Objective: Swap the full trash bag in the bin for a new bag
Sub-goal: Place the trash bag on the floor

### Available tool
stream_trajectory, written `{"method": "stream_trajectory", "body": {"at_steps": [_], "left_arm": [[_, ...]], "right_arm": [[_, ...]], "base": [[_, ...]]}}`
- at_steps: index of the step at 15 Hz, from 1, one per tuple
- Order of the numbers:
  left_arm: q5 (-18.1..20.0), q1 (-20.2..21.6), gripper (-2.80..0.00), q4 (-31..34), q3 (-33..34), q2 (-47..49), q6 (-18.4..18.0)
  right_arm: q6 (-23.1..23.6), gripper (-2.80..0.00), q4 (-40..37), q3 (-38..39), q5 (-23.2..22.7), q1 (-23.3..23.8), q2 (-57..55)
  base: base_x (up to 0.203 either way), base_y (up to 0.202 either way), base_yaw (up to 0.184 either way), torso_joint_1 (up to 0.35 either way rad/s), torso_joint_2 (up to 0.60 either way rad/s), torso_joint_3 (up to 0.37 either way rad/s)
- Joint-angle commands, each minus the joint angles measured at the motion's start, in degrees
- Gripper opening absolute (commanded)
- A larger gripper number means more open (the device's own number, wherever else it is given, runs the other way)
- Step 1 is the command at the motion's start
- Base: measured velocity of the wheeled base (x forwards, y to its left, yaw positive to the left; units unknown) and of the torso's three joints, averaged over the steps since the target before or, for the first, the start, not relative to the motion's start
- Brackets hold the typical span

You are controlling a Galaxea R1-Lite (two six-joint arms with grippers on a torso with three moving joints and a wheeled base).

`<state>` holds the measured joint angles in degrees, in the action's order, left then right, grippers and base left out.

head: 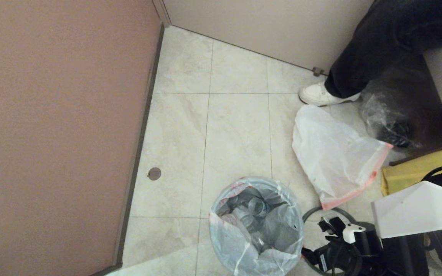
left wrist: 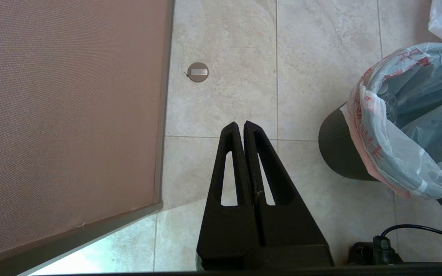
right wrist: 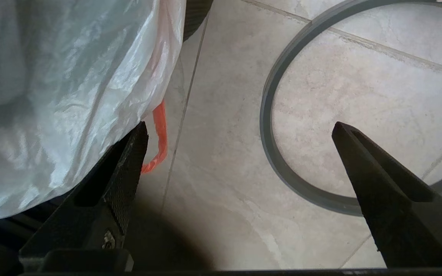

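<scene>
Low beside the full trash bag (right wrist: 52, 96), right tool (right wrist: 240, 130) wide open, empty; left tool (left wrist: 241, 124) closed, empty.

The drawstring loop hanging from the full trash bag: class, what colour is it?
Orange-red. The drawstring loop under the full trash bag shows best in the right wrist view.
</scene>
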<state>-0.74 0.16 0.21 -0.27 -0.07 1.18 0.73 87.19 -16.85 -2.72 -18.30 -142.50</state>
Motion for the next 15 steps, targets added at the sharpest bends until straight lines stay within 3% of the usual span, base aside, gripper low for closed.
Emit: {"method": "stream_trajectory", "body": {"at_steps": [1,9,13,15], "left_arm": [[0.0,0.0,-2.8,0.0,0.0,0.1,0.0],[0.0,0.0,-2.8,0.1,0.0,0.1,0.0],[0.0,0.0,-2.8,0.0,0.0,0.1,0.0],[0.0,0.0,-2.8,0.0,0.0,0.1,0.0]], "right_arm": [[0.7,0.0,2.8,-1.0,0.1,-0.1,-1.5],[5.1,0.0,2.5,-4.5,1.1,-0.3,-5.3],[6.4,0.0,-2.0,-7.6,4.9,0.0,-4.9],[7.4,0.0,-6.3,-10.3,9.1,0.4,-3.6]], "base": [[0.0,0.0,0.0,0.0,0.0,0.0],[0.0,0.0,0.0,0.0,0.0,0.0],[0.0,0.0,0.0,0.0,0.0,0.0],[0.0,0.0,0.0,0.0,0.0,0.0]]}}
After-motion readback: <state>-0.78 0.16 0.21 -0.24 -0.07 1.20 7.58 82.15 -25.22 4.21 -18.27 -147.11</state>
